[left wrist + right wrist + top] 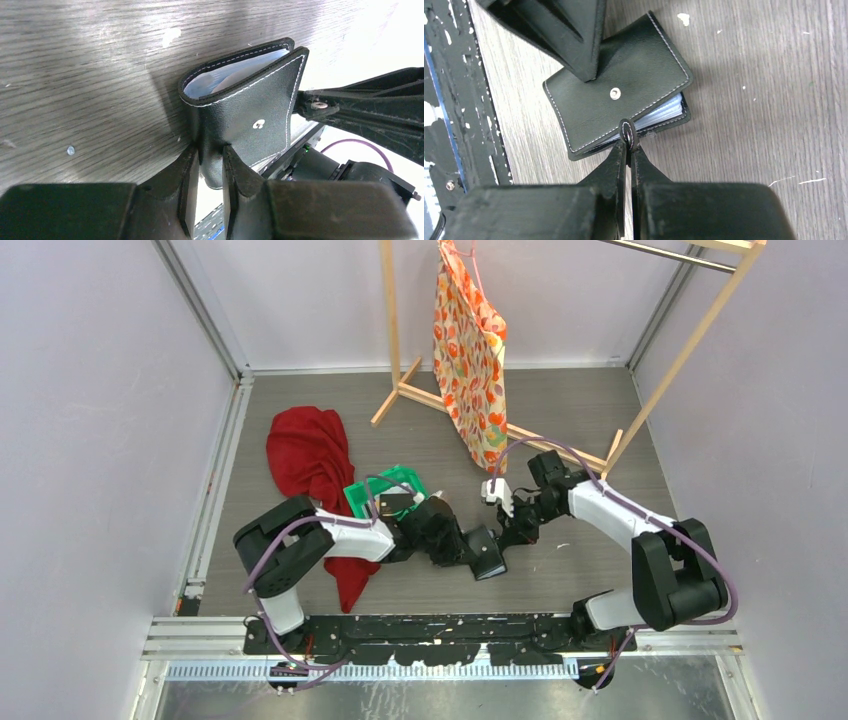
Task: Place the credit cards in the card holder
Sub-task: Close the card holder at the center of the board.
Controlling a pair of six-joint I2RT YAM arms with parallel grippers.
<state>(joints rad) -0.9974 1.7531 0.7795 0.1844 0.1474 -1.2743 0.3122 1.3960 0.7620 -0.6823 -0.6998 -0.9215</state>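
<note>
Here, at the left, the left gripper (210, 157) pinches the folded spine of the card holder (250, 112). The holder lies slightly open on the wooden table (764, 90), between both arms. At the right, the right gripper (629, 140) is pressed together on its snap tab (628, 129).

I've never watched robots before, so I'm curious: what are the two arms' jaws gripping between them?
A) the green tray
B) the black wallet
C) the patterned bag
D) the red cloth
B: the wrist views show the left jaws clamped on the folded spine of the wallet and the right jaws pinching its snap tab.
</note>
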